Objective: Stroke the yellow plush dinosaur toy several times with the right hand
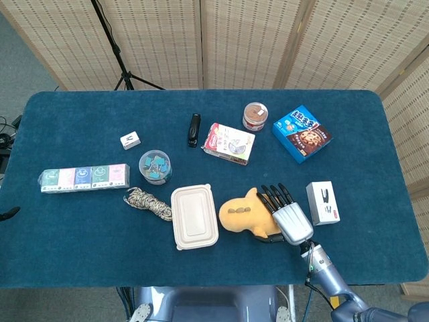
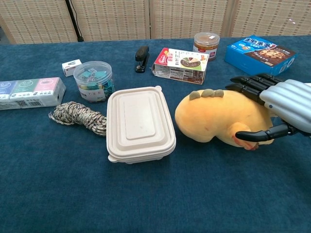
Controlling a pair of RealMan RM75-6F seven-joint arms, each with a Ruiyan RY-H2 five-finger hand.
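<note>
Chest view: right hand (image 2: 279, 109) spread, empty, at yellow dinosaur (image 2: 221, 116) tail end; wrist only in head view.

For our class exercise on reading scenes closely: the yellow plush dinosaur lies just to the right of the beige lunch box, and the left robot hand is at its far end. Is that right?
One detail is wrong: it is the right robot hand, not the left, at the far end of the yellow plush dinosaur. The chest view shows it. The dinosaur does lie just right of the beige lunch box.
</note>
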